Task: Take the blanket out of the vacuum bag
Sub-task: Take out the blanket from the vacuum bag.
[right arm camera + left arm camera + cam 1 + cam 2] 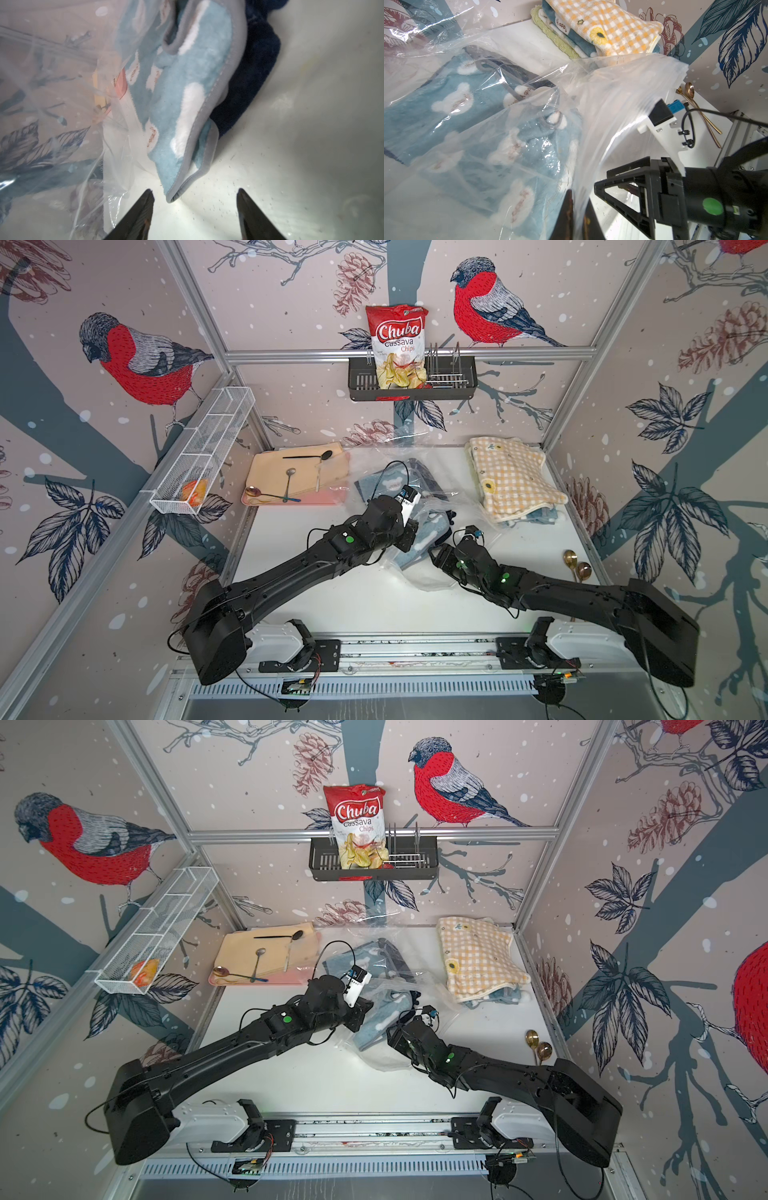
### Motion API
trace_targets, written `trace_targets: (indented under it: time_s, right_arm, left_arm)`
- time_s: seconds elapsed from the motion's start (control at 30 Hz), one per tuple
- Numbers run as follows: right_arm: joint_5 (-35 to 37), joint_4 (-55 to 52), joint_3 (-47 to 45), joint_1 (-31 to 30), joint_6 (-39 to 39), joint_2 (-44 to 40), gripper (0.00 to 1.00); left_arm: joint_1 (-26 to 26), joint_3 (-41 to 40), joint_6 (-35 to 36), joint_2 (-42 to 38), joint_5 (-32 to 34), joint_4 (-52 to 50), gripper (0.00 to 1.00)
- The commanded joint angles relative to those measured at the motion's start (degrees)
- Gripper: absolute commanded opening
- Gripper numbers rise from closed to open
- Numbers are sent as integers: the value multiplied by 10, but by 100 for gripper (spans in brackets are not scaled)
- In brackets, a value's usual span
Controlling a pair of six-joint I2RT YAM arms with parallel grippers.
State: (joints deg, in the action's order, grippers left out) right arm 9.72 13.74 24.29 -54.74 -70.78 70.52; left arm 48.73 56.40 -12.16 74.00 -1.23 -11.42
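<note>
The vacuum bag (419, 574) is clear crinkly plastic lying mid-table in both top views (380, 1058). Inside it lies the blanket (419, 531), light blue with white bear shapes and grey trim. My left gripper (578, 193) is shut on a raised sheet of the vacuum bag (623, 87), holding it up above the blanket (471, 104). My right gripper (194, 192) is open at the bag's mouth, its fingers on either side of, and just short of, a corner of the blanket (187, 104). A dark navy cloth (249, 83) lies under that blanket.
A stack of folded cloths topped by a yellow checked one (511, 481) sits at the back right. A pink tray (332, 499) with spoons is at the back left. Gold spoons (575, 566) lie by the right wall. A chips bag (397, 344) stands in a wall rack.
</note>
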Motion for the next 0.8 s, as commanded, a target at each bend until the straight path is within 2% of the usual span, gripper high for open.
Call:
trace_targets:
  time_s: [0.0,0.27,0.4,0.6,0.77]
  right_arm:
    - [2,85,-9,-1,-50,18,65]
    - [-58,197,-11,28,-89,110,65]
    - [-81,255,-10,39,-95,143,60]
    - [-103,289,4,44,-91,172,48]
    - [-119,309,5,51,-89,190,29]
  left_arm:
    - [3,2,-4,2,-1,13,10]
    - [6,4,-3,5,1,10,10]
    - [7,2,-2,4,5,10,10]
    - [7,4,-2,7,4,8,10]
    - [7,4,-2,4,5,9,10]
